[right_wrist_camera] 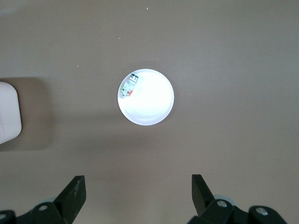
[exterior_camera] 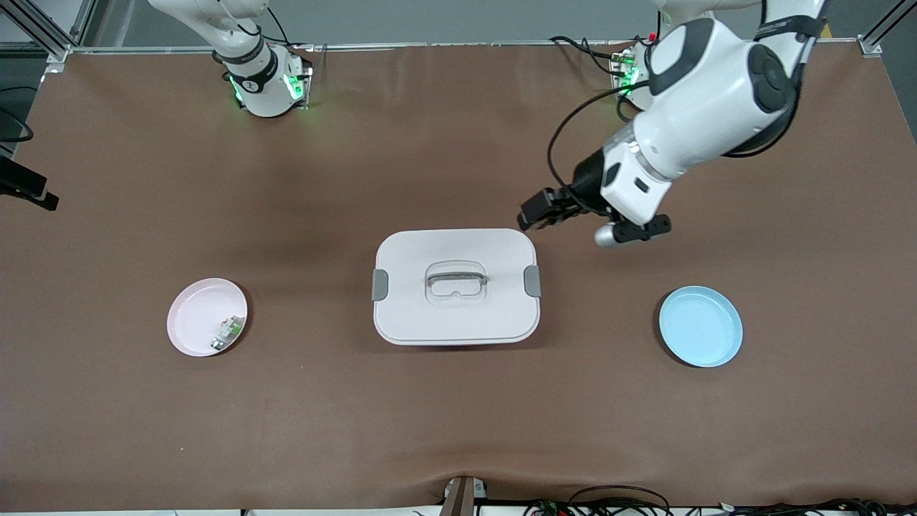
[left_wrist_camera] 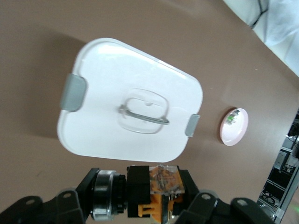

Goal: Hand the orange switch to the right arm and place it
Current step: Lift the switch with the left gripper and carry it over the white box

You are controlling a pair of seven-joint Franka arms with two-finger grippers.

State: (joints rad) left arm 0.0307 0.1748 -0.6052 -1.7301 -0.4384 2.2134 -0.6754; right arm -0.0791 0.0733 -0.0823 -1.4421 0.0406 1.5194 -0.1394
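My left gripper (exterior_camera: 531,217) hangs in the air over the table by the white box's corner, at the left arm's end of the box. It is shut on the orange switch (left_wrist_camera: 156,191), a small black block with an orange middle and a silver ring at one end. My right gripper (right_wrist_camera: 138,191) is open and holds nothing. In the right wrist view it looks straight down on the pink plate (right_wrist_camera: 152,105). The front view shows the left arm, but only the base and gripper tip of the right arm.
A white lidded box (exterior_camera: 455,286) with a handle and grey clasps sits mid-table. The pink plate (exterior_camera: 197,315) holds a small white-and-green part (exterior_camera: 227,333). A light blue plate (exterior_camera: 701,326) lies toward the left arm's end.
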